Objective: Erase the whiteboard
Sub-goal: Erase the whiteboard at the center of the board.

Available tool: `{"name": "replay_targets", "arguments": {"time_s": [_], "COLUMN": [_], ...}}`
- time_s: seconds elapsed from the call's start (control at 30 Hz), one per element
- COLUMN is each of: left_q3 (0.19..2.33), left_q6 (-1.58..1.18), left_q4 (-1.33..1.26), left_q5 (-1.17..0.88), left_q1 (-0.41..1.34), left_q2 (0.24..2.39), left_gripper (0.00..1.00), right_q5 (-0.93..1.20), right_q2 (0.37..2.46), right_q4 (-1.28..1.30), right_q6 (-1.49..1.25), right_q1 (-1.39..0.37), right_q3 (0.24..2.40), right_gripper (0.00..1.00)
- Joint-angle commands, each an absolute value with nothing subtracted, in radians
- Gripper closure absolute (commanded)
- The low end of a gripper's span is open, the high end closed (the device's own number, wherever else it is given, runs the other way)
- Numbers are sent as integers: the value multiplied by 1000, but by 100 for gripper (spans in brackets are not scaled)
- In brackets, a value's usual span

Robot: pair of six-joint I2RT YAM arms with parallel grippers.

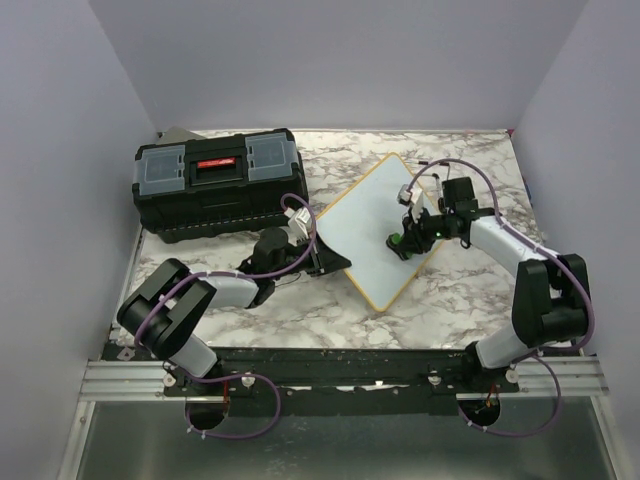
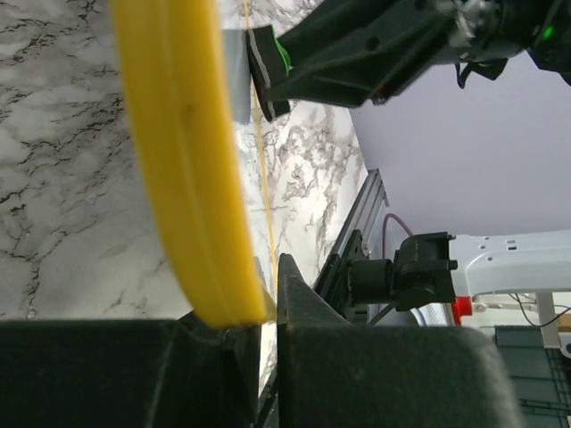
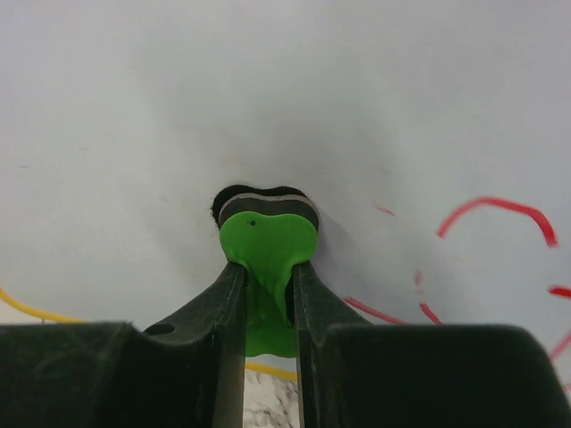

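Observation:
The whiteboard (image 1: pixel 365 215), white with a yellow frame, is held cornerwise above the marble table. My left gripper (image 1: pixel 335 262) is shut on its left edge; in the left wrist view the yellow frame (image 2: pixel 178 134) runs down between the black fingers of the left gripper (image 2: pixel 268 299). My right gripper (image 1: pixel 403 241) is over the board's right half, shut on a green eraser (image 3: pixel 268 241). The eraser's black felt is pressed against the white surface (image 3: pixel 268 89) in front of the right gripper (image 3: pixel 268 272). Red pen strokes (image 3: pixel 495 209) show to the right of the eraser. The eraser (image 2: pixel 264 67) also appears in the left wrist view.
A black toolbox (image 1: pixel 218 180) with grey lid compartments and a red handle stands at the back left, close to the left arm. Pale walls close in the table on the left, back and right. The metal rail (image 1: pixel 340 375) with the arm bases runs along the near edge.

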State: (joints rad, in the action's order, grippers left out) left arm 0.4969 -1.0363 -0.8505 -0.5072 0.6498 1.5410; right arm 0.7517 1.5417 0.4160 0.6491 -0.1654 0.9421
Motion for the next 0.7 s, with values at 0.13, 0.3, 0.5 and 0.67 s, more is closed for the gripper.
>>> {"name": "replay_targets", "arguments": {"time_s": [0.13,0.3,0.5,0.67], "left_q3": [500,503,500,501], "left_q6": [-1021,-1029,-1028,-1038], "left_q4": [-1002,-1018,-1018,-1042], "left_q5": [-647,-645,-648,-650], "left_q1": [688,695,696,696], "left_q2": [1530,1539,1541,1554], "left_gripper": [100,100,100,100], "right_q5": [616,678,815,642], "right_q2": [1591,1630,1516,1441], "right_q4": [234,217,253,283], "right_q6": [478,414,462,531], "right_q1": [-75,-157,-219,-206], "right_q3": [964,1027,935,833], "right_gripper": [99,99,99,99]}}
